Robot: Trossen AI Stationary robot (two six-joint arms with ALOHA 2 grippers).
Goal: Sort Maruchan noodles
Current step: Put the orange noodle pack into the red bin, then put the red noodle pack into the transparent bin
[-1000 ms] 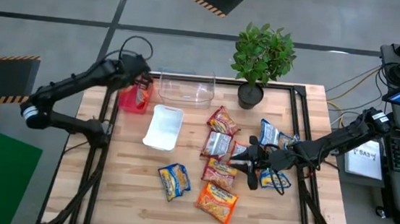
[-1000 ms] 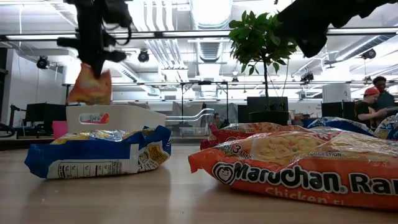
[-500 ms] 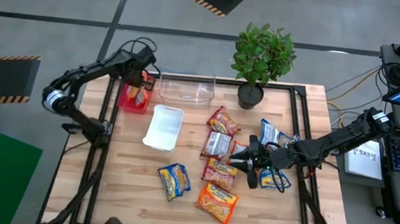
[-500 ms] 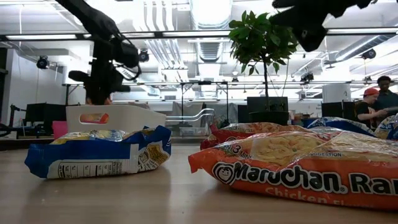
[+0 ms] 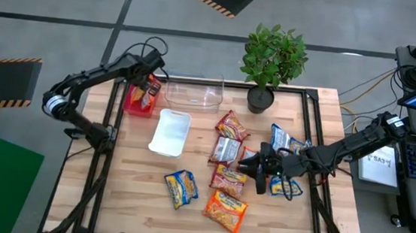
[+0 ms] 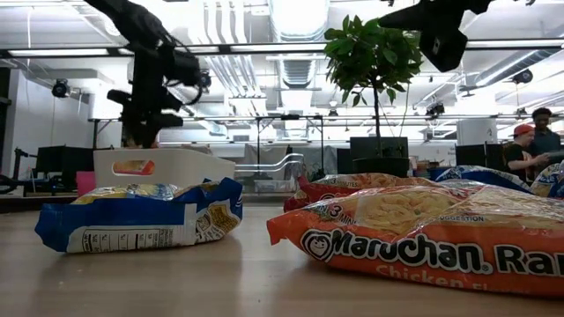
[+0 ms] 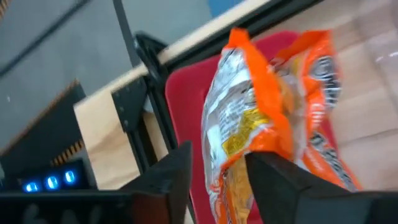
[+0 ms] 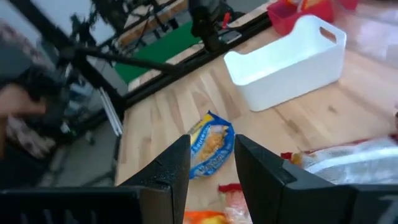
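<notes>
2 grippers, each spread empty: the left gripper (image 5: pixel 148 86) over the red tray (image 5: pixel 130 104) (orange packet (image 7: pixel 273 118) dropped inside), the right gripper (image 5: pixel 245 165) nearest the silvery packet (image 5: pixel 225 150).

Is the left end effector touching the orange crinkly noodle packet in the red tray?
Apart. The left wrist view shows the left end effector open, with the orange crinkly noodle packet lying beyond its fingers in the red rectangular plastic tray.
</notes>
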